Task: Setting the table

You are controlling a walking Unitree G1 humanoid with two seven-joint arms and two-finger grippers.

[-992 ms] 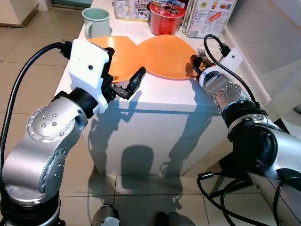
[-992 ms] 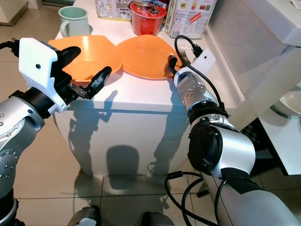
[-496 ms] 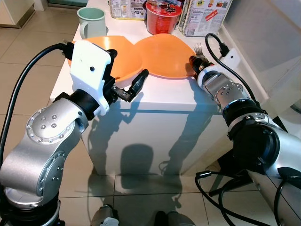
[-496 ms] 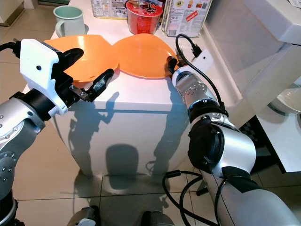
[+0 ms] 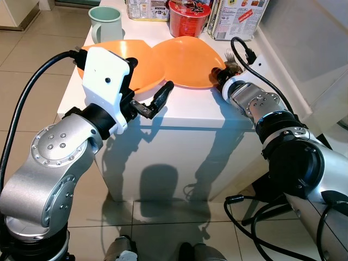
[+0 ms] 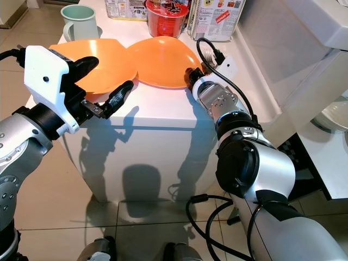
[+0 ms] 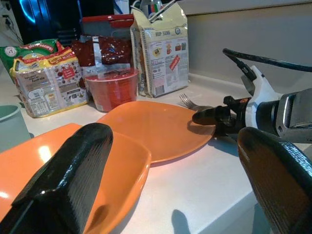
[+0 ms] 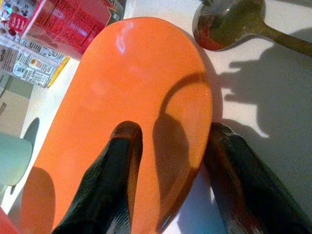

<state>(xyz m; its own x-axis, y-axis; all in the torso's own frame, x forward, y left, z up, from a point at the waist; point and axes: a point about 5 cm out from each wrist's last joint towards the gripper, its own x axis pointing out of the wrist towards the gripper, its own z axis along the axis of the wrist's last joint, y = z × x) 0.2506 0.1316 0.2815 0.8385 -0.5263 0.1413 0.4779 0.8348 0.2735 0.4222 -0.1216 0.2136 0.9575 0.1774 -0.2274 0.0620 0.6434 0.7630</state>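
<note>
An orange plate (image 5: 185, 57) lies on the white table (image 5: 185, 109), overlapping a second orange dish (image 5: 138, 65) to its left. My right gripper (image 5: 218, 76) is open around the plate's right rim. In the right wrist view one finger (image 8: 109, 180) lies on the plate (image 8: 122, 87) and the other (image 8: 243, 180) sits just outside the rim. My left gripper (image 5: 145, 81) hovers open at the table's near left edge, by the left dish's rim, with nothing between its fingers. A fork (image 5: 232, 54) and a spoon (image 8: 229, 22) lie just beyond the right gripper.
At the back of the table stand a mint mug (image 5: 104, 23), a red noodle cup (image 5: 187, 15) and food packets (image 5: 239, 16). A counter with a wall edge runs along the right. Tiled floor surrounds the table.
The right wrist has rolled, its cable now arching over the plate's edge, and the plate's right rim has shifted slightly left. The left arm has barely moved. The camera has drifted a little.
</note>
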